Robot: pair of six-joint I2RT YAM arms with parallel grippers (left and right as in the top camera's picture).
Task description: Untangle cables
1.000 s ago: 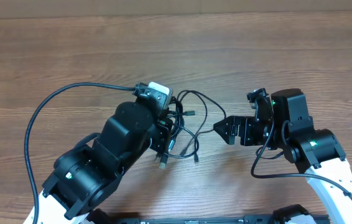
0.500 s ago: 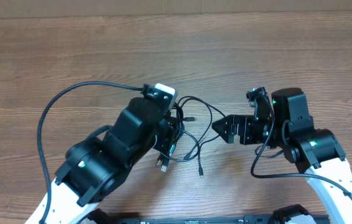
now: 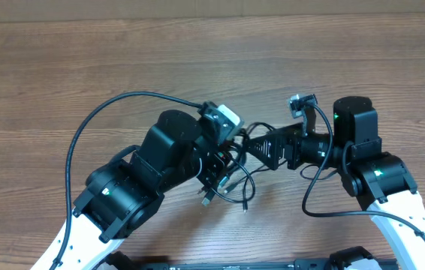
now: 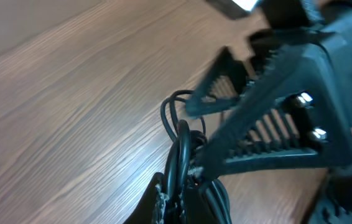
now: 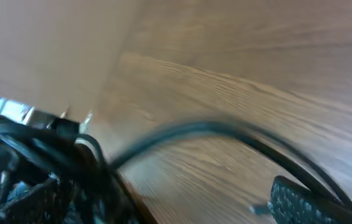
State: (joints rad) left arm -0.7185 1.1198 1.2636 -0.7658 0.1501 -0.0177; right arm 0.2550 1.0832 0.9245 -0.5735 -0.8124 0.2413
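The left gripper (image 4: 179, 190) clenches the cables (image 3: 236, 184) (apparently several strands) toward the table's (image 3: 348, 60) near edge, while the right gripper (image 3: 261, 147), jaws spread, sits just right of their loose loops, about as near as the left one.

Left arm (image 3: 149, 176) first: chunky black housings, rounded at the joints, with one small green light (image 3: 108, 190) glowing. A white link (image 3: 66, 244) runs off at the table's near edge. There's a white-capped camera block (image 3: 226, 118) at its wrist, and a thick black cable (image 3: 85, 139) curves out from it. Right arm (image 3: 366, 161) has the same black shells, two green status lights (image 3: 378, 172), its own white lower link (image 3: 404, 221), and a thinner black lead (image 3: 308, 196) alongside. On the right gripper (image 3: 248, 141) the fingers (image 4: 275, 124) are black triangular frames with ribbed inner faces and silver screws (image 4: 305, 98).
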